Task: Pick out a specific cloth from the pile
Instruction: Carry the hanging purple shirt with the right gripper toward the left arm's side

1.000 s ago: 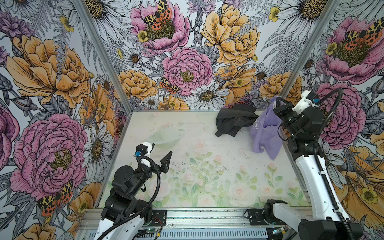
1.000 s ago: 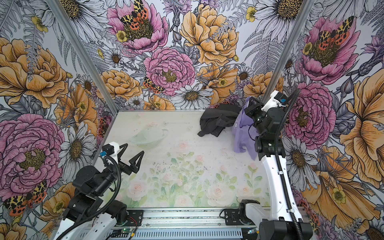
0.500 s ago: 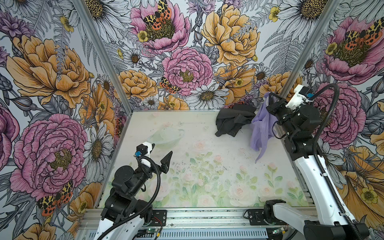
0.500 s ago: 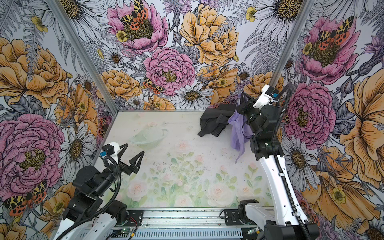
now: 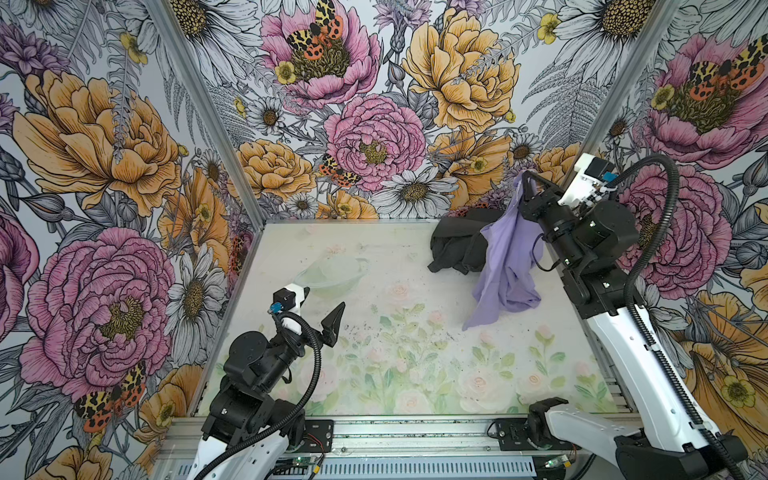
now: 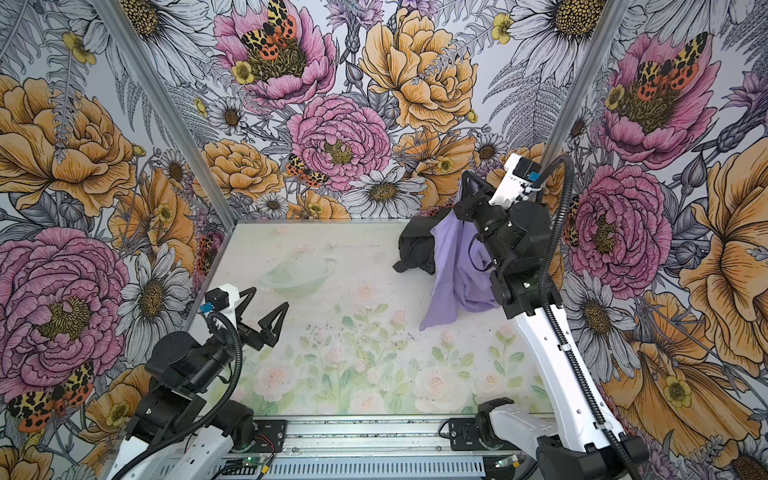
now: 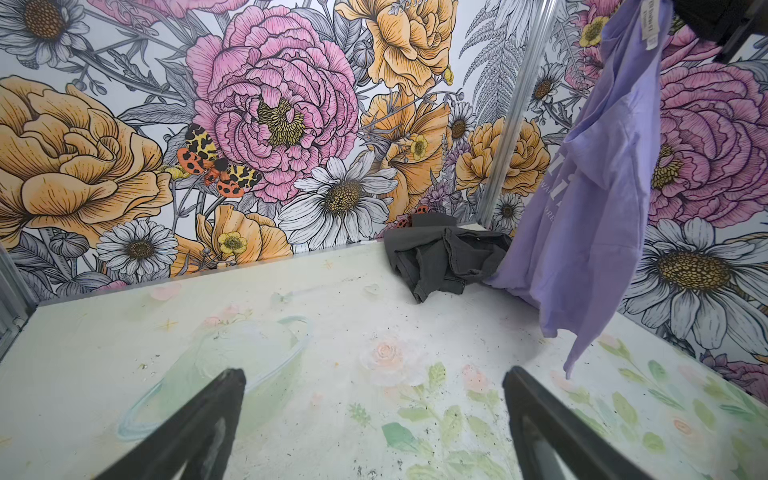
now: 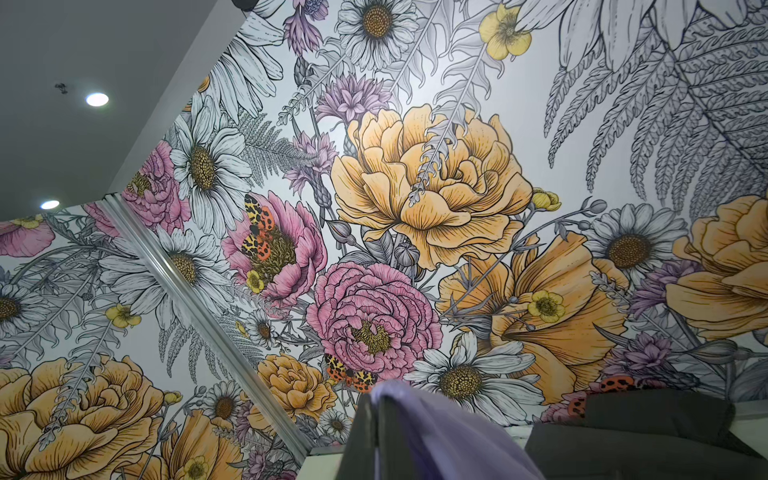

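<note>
Right end effector (image 5: pixel 524 180) clamped on cloth (image 5: pixel 505 257), hanging beside pile (image 5: pixel 455 245); left end effector (image 6: pixel 269 297) agape, empty.

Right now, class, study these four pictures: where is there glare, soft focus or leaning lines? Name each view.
Right wrist view: two round white ceiling lamps glare, and the thin lavender-purple fabric cloth near the lens is blurred. Left wrist view: the black fingers of the left tool look soft. Both top views: even light, but the silver metal corner post leans outward.

Floral-print walls (image 5: pixel 374 137) boxed in a pale flower-painted tabletop (image 5: pixel 395 374). Aluminium rail (image 5: pixel 415 434) ran along the front, ceiling lights (image 8: pixel 97 99) were on.
</note>
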Controlling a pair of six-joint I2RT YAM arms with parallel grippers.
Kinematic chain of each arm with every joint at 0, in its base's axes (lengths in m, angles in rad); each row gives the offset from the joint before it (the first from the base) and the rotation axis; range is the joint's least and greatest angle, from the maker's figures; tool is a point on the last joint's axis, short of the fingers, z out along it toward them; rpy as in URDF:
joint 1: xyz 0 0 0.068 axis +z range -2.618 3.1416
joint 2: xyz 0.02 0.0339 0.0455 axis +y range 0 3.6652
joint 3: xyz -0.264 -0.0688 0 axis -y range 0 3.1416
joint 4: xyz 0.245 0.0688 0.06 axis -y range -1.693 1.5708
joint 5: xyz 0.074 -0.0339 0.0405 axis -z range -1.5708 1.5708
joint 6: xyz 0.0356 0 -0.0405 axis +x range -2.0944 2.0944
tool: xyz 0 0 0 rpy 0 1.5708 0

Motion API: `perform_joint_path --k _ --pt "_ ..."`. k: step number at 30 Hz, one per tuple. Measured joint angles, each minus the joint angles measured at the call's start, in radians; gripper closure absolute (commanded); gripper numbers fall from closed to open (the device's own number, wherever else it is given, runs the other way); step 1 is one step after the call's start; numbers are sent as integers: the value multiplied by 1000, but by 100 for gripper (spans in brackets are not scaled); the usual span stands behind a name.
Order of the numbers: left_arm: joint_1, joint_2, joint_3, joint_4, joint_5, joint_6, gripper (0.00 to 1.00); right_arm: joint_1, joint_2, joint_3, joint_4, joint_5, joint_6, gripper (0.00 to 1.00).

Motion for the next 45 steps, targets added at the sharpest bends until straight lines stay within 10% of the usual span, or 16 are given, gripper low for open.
perform_joint_path --k 45 --pt "0 -14 0 -5 -18 15 1 473 631 629 -26 89 -142 100"
